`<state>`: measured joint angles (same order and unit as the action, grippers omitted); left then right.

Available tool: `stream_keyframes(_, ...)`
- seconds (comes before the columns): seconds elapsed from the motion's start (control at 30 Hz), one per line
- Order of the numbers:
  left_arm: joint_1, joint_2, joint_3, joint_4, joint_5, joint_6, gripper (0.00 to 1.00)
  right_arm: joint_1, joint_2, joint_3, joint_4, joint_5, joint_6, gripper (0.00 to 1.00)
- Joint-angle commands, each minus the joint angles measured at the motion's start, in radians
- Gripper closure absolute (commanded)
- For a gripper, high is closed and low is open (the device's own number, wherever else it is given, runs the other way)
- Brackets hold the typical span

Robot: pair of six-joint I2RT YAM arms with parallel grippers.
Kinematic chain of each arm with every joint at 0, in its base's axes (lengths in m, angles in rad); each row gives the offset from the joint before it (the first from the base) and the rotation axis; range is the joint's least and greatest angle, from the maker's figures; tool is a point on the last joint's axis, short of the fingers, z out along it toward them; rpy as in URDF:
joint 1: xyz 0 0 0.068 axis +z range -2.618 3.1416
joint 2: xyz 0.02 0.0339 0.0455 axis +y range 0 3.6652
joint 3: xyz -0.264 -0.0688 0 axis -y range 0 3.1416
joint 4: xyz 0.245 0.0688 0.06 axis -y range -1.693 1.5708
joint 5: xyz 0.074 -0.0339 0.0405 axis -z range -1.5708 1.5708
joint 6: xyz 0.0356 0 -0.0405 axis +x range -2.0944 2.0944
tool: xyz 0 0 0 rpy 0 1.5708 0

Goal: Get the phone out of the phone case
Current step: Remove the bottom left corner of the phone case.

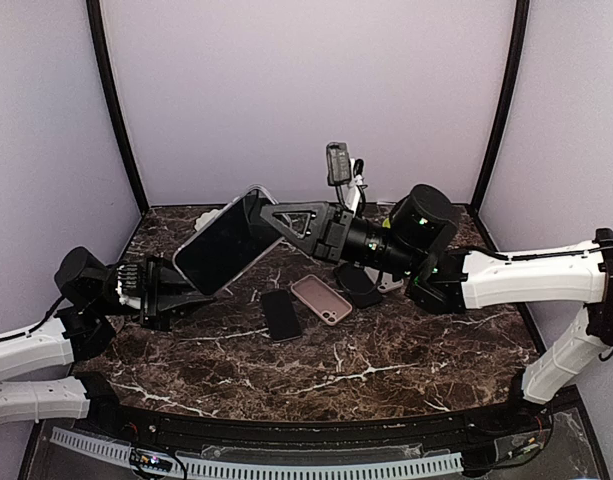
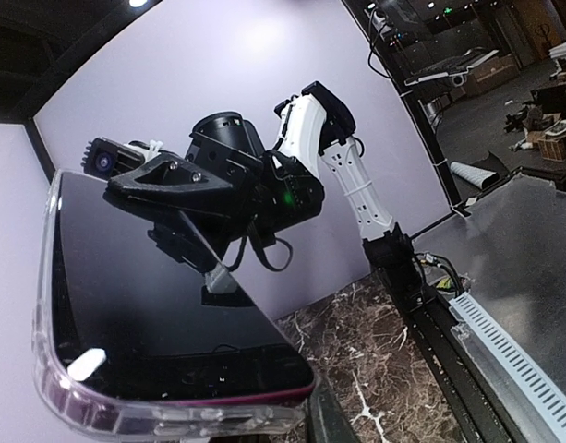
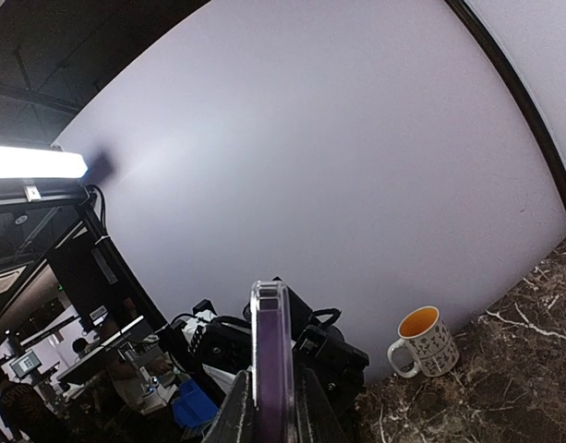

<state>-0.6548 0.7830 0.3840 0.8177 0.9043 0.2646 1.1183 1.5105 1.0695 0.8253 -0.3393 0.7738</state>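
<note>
Above the table's (image 1: pixel 406 365) back-left part, the phone (image 1: pixel 226 245) hangs tilted in its clear case (image 2: pixel 172 417). Its long axis runs from the left end effector (image 1: pixel 189 286) up to the right end effector (image 1: pixel 256 208). Each pinches one end, equally near.

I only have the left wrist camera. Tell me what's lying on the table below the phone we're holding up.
Observer: A loose black phone and a pink phone or case lie side by side on the marble table, near the middle.
Operator: Check my left grip. I can't see those fingers from here.
Observer: From above, the left gripper is closed on the lower, left end of the cased phone.
Operator: Give me something from the right wrist view.
Observer: It shows a mug, orange inside, standing upright on the marble by the wall.
</note>
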Motion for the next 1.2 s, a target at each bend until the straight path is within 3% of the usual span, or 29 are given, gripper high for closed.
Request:
stream_keyframes(0.0, 0.011, -0.035, 0.0, 0.058, -0.051, 0.125, 0.85, -0.003, -0.042, 0.006, 0.022, -0.013, 0.14, 1.0)
stream_keyframes(0.23, 0.011, -0.037, 0.003, 0.035, -0.081, 0.139, 0.85, -0.005, -0.068, 0.014, -0.003, -0.018, 0.106, 1.0)
stream_keyframes(0.5, 0.011, -0.048, 0.0, 0.037, -0.101, 0.124, 0.57, -0.009, -0.089, 0.032, -0.053, -0.016, 0.014, 1.0)
stream_keyframes(0.8, 0.011, -0.061, 0.007, 0.009, -0.041, 0.098, 0.57, -0.025, -0.136, 0.053, -0.183, -0.058, -0.146, 1.0)
stream_keyframes(1.17, 0.011, -0.05, 0.08, -0.271, 0.192, 0.174, 0.61, -0.055, -0.204, 0.135, -0.554, -0.248, -0.546, 1.0)
